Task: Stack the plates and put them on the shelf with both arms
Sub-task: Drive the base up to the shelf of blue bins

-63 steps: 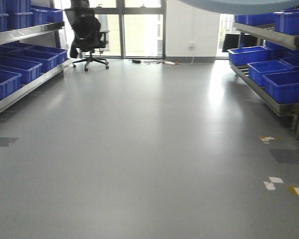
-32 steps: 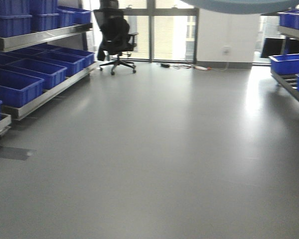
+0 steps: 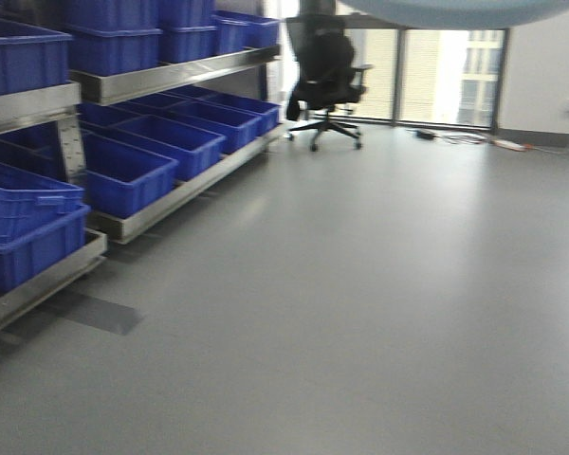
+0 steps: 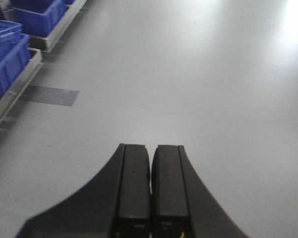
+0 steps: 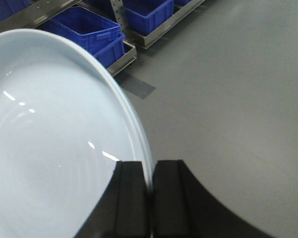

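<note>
blue crates [image 3: 123, 171] are kept on the steel shelf [image 3: 175, 76] at the left, and a black office chair [image 3: 327, 81] is seen far off. the left gripper [image 4: 150, 149] is pressed closed with nothing in it, above the grey floor [image 4: 188, 74]. the rim of the white plate [image 5: 54, 148] is pinched tight by the right gripper [image 5: 150, 166], over the floor to the right of the shelf.

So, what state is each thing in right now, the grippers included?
left gripper: fingers shut, holding nothing.
right gripper: shut on the rim of the white plate.
white plate: held by its rim above the floor.
blue crates: sitting on the rack, open-topped.
office chair: upright, nobody in it.
</note>
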Available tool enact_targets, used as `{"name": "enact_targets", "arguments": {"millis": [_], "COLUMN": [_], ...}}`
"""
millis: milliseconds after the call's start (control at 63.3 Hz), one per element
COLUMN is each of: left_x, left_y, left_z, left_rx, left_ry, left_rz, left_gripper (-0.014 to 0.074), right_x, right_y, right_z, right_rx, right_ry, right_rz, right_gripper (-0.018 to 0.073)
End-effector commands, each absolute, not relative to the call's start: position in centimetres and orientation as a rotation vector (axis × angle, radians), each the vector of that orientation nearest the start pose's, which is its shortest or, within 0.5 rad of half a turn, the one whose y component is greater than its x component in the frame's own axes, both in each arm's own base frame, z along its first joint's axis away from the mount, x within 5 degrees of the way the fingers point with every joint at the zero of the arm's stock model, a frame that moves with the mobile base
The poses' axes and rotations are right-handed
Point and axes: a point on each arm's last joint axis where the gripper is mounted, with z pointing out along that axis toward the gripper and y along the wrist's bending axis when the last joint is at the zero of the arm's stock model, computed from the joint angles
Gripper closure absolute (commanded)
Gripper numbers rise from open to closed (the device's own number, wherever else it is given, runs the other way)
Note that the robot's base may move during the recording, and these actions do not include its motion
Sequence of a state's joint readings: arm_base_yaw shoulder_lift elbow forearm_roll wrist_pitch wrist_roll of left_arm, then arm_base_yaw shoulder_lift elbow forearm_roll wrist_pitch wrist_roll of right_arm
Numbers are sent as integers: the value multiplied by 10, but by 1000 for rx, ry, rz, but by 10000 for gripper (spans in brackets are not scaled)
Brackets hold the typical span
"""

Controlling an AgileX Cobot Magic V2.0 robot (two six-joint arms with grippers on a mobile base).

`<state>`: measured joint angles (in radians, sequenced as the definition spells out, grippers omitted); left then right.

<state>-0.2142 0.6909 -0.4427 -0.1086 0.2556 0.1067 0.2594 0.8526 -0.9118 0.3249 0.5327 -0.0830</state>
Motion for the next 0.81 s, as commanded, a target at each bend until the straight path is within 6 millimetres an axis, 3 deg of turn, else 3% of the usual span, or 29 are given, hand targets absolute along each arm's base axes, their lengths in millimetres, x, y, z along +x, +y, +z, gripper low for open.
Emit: {"name": "enact_targets", "arguments": {"millis": [0,790], "left_x": [141,141], "left_y": [-32,-32], "left_z": [293,293], "left_rx": [202,202], "left_ry": [1871,1871], "left_rz": [-174,-174], "left_gripper": [512,512], "right_x": [163,163], "right_y": [56,57], "right_z": [406,406], "right_rx": [-126,-127], "right_ry": [1826,1830], "right_rz": [481,481], "right_gripper": [503,503]}}
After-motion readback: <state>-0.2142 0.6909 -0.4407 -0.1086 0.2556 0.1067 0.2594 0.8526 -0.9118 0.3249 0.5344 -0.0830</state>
